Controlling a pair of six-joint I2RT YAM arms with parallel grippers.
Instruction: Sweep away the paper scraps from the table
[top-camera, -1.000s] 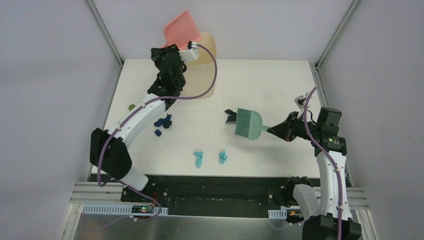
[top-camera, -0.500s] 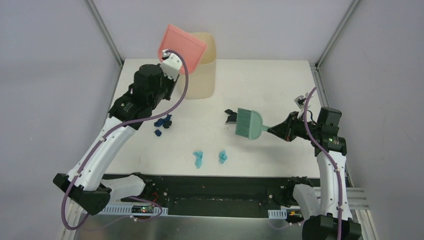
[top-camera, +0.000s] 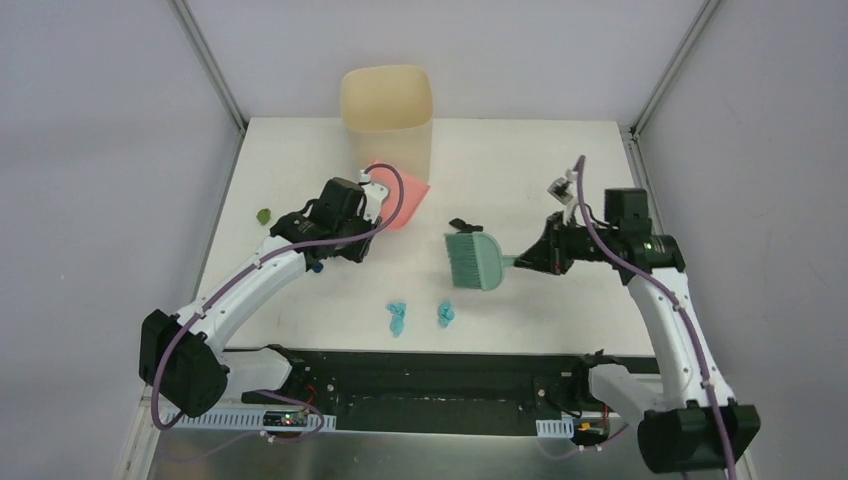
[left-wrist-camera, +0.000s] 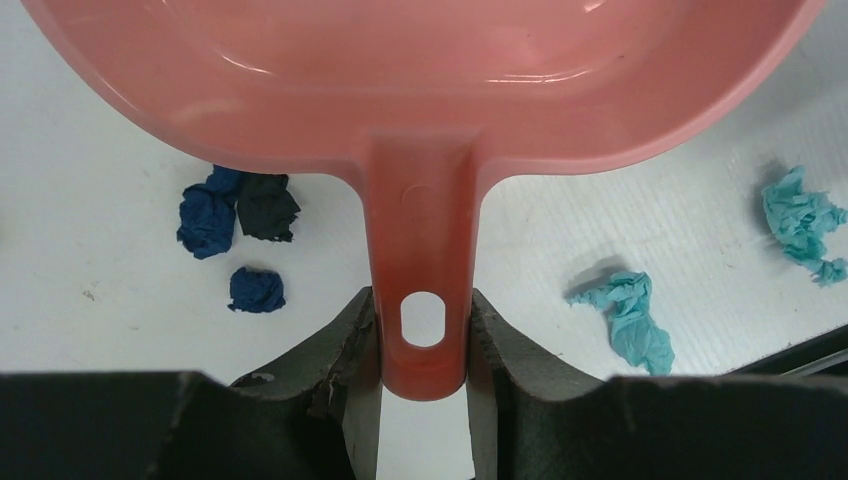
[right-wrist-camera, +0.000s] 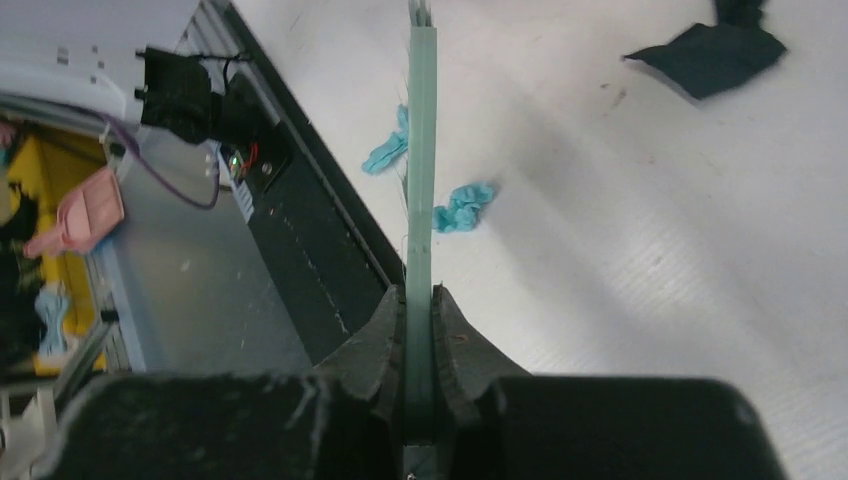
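Observation:
My left gripper (left-wrist-camera: 423, 330) is shut on the handle of the pink dustpan (left-wrist-camera: 420, 90), which is held low over the table (top-camera: 520, 160) in front of the bin. Two navy paper scraps (left-wrist-camera: 207, 218) and a black one (left-wrist-camera: 266, 207) lie just left of its handle. Light blue scraps (left-wrist-camera: 630, 318) lie to the right. My right gripper (right-wrist-camera: 420, 310) is shut on the thin handle of the teal brush (top-camera: 475, 260), which hangs mid-table. From above, two light blue scraps (top-camera: 397, 318) lie near the front edge, a black scrap (top-camera: 458, 224) sits behind the brush, and a green scrap (top-camera: 264, 215) lies far left.
The tall cream bin (top-camera: 388, 110) stands at the back of the table, just behind the dustpan (top-camera: 403, 190). Grey walls and metal rails close the sides. A black rail runs along the near edge (top-camera: 430, 365).
My left arm has swung the dustpan down from above the bin to the table in front of it, the arm now covering the navy scraps from above. My right arm shifted the brush slightly left.

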